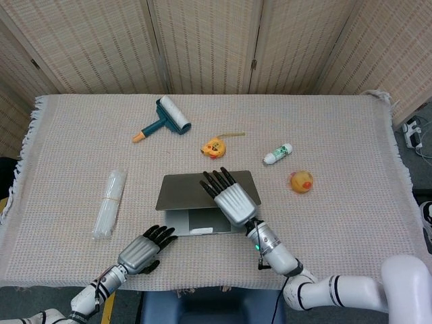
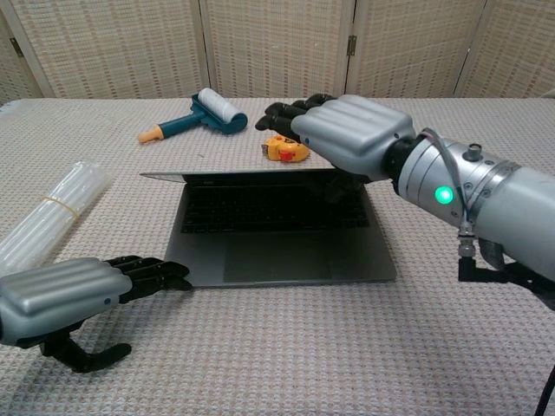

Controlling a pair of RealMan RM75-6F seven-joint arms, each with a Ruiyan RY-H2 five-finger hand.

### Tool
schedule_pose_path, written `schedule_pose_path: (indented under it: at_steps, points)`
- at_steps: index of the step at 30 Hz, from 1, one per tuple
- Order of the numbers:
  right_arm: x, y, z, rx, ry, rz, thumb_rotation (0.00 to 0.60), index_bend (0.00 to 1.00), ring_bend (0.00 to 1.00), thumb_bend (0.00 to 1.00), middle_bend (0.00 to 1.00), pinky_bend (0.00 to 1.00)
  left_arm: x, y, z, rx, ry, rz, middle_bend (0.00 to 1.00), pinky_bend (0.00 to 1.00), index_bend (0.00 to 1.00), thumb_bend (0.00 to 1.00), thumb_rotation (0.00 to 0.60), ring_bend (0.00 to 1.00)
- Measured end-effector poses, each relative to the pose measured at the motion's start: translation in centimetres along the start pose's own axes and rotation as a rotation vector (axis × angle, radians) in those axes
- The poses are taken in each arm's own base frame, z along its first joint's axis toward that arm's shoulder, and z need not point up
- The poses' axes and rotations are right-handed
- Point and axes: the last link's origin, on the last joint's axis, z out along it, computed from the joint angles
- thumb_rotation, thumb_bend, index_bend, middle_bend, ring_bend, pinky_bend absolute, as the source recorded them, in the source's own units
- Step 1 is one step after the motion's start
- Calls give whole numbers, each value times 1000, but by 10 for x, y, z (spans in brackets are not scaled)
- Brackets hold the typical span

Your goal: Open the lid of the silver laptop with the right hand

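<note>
Laptop (image 1: 202,206) is sitting near the front edge of the cloth-covered table (image 1: 351,135), just ahead of the robot, and its lid (image 1: 185,182) is standing partly raised: the chest camera is showing the keyboard (image 2: 269,208) and trackpad under it, with the lid's front edge lifted to about the height of the hand. The right hand (image 2: 347,134) is reaching in from the right and lying over the top of the lid near its right side, fingers (image 2: 290,111) stretched forward and close together, palm down. The thumb seems to be tucked beneath the lid's edge, which would explain why the lid is staying up, though I cannot tell for sure from either view. That placement looks deliberate to me: a hold at the free edge gives the most leverage over the hinge.

The left hand (image 2: 65,295) is resting low on the cloth just beside the laptop's front left corner, fingers loosely curled toward the base and holding nothing, and I cannot see it touching the base. It looks parked there to steady the base if it slides.

Further back, well apart from the laptop, are lying a lint roller (image 1: 165,120), a tape measure (image 1: 214,147), a small bottle (image 1: 277,154) and an orange ball (image 1: 302,181); a clear bundle (image 1: 109,204) is lying to the left.
</note>
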Motion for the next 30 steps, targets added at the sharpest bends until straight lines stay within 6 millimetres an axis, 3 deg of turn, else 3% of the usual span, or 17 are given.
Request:
schedule_pose_path:
  at_steps: [13,30]
  points:
    - [21,23,15,-70,25,28,600,0,0,599,0,0,0,1,-1,4,-2,7,39,0,79,499,600,0]
    - [40,61,57,-183,18,29,600,0,0,599,0,0,0,3,-1,-9,-8,14,40,0,83,499,600,0]
